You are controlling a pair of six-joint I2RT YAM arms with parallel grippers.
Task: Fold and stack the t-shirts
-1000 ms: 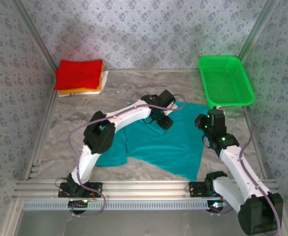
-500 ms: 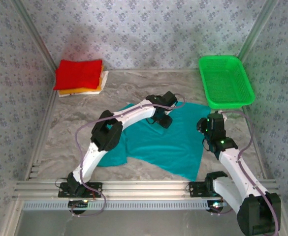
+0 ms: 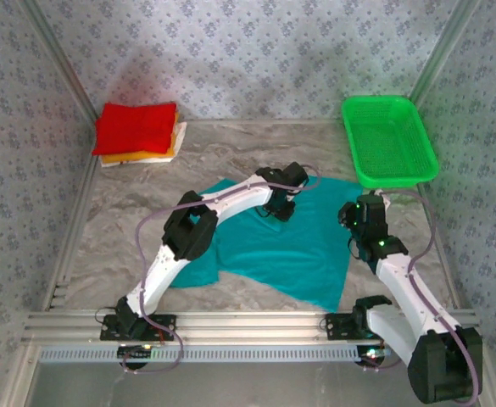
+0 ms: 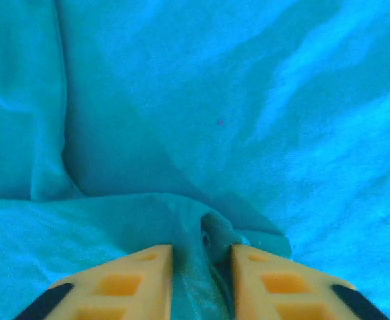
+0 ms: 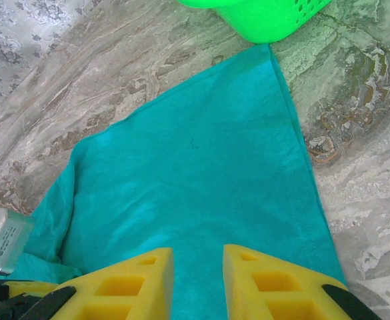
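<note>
Teal cloth bunches into a ridge pinched by the left gripper (image 4: 201,257); the right gripper (image 5: 198,263) hangs narrowly parted above the same teal t-shirt (image 3: 290,250), spread rumpled mid-table. At its 1 o'clock sits a green mesh basket (image 3: 389,136); at 10 o'clock, a folded red t-shirt (image 3: 136,127) tops a stack.

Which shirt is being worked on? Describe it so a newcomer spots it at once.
On the marbled table, look in the middle, in front of the green basket. The teal shirt lies spread there, a fold bunched in the left gripper. Unlike the red shirt on the far-left pile, it is unfolded.
</note>
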